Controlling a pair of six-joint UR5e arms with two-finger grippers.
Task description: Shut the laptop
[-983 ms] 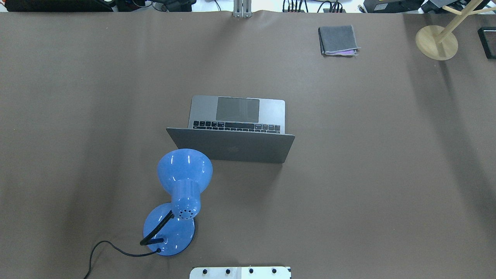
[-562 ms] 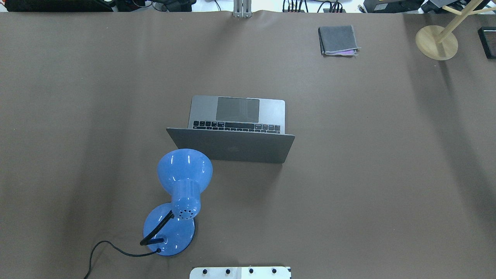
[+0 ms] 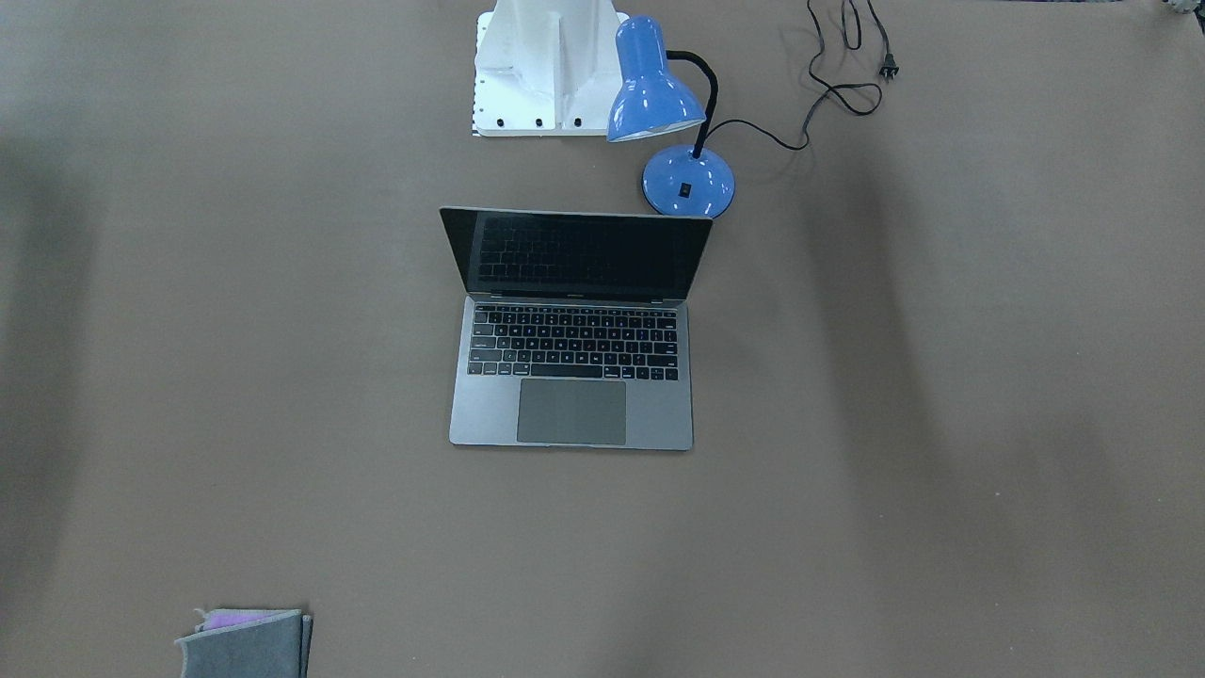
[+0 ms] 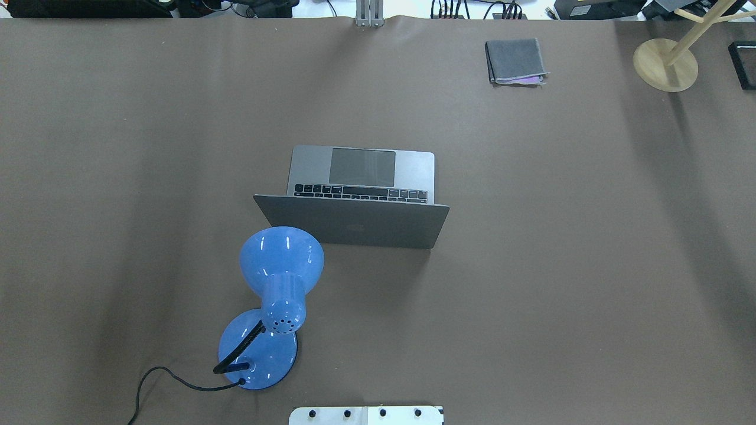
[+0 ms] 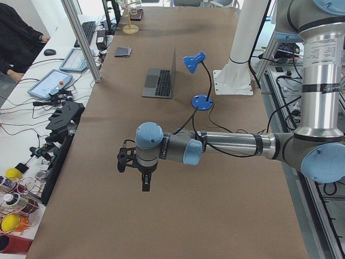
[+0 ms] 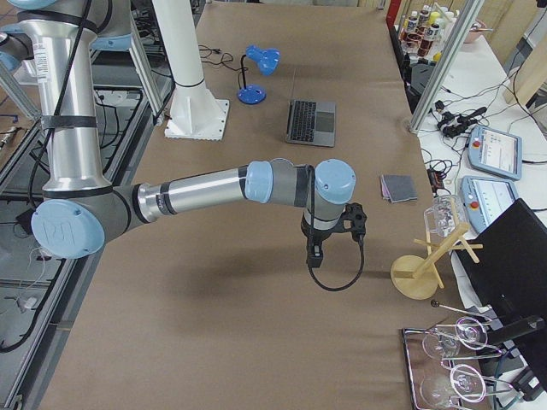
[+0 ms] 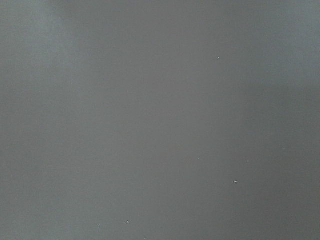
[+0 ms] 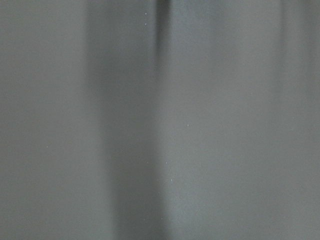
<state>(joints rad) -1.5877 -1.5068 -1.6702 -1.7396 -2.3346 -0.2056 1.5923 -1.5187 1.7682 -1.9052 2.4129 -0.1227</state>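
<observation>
Brown sheeting covers the long table, and both arms hang over it at opposite ends. The left pincer points down above bare sheet. It shows only in the side view from the table's end, so I cannot tell whether its fingers are parted or together. The left wrist camera gives nothing but blurred grey surface. The right pincer hangs the same way over the other end, and its state cannot be told either. Its wrist view is equally blank.

Neither pincer holds or touches anything. Just beyond the right pincer, toward the operators' edge, a small folded grey cloth lies flat, with a pale wooden stand close by on that side.

Well apart from both pincers, midway between them, sits the slim space-grey metal laptop. Its lid stands upright, the black screen turned away from the robot's base and the keyboard and trackpad exposed. A glossy blue desk lamp stands just behind the lid on the left pincer's side, its shade close to the lid's corner.

By my reading the task has not begun. The whole reach to the lid and the push down remain, and the lamp crowds a left-arm approach.
</observation>
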